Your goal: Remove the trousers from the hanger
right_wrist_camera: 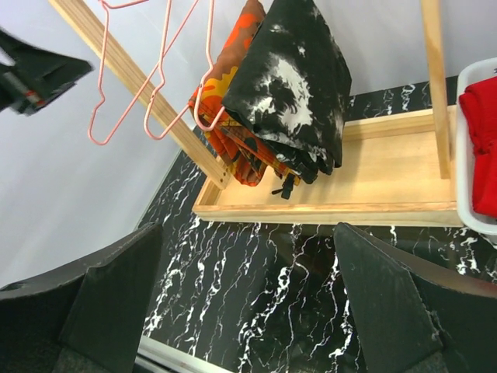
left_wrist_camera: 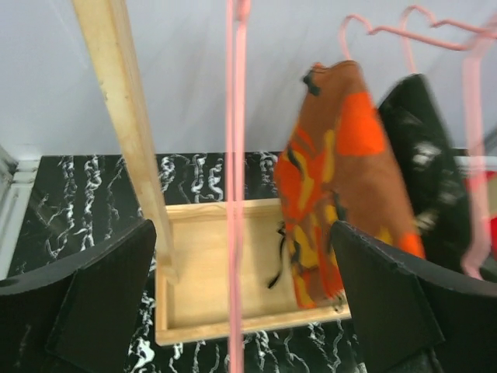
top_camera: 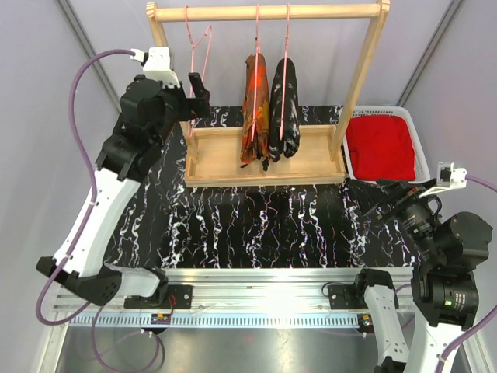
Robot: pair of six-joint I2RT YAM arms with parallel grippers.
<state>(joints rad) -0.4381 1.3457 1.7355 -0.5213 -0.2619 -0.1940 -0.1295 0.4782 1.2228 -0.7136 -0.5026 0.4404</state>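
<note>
camouflage trousers (left_wrist_camera: 342,194) blurred, red trousers (right_wrist_camera: 483,148) cut off at frame edge

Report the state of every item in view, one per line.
red trousers: off the hanger, lying in the white basket.
camouflage trousers: hanging from the wooden rail.
black speckled trousers: hanging beside them.
empty hanger: bare, on the rail.
left end effector: open, hanger wire between its fingers in its wrist view.
right end effector: open, empty.
</note>
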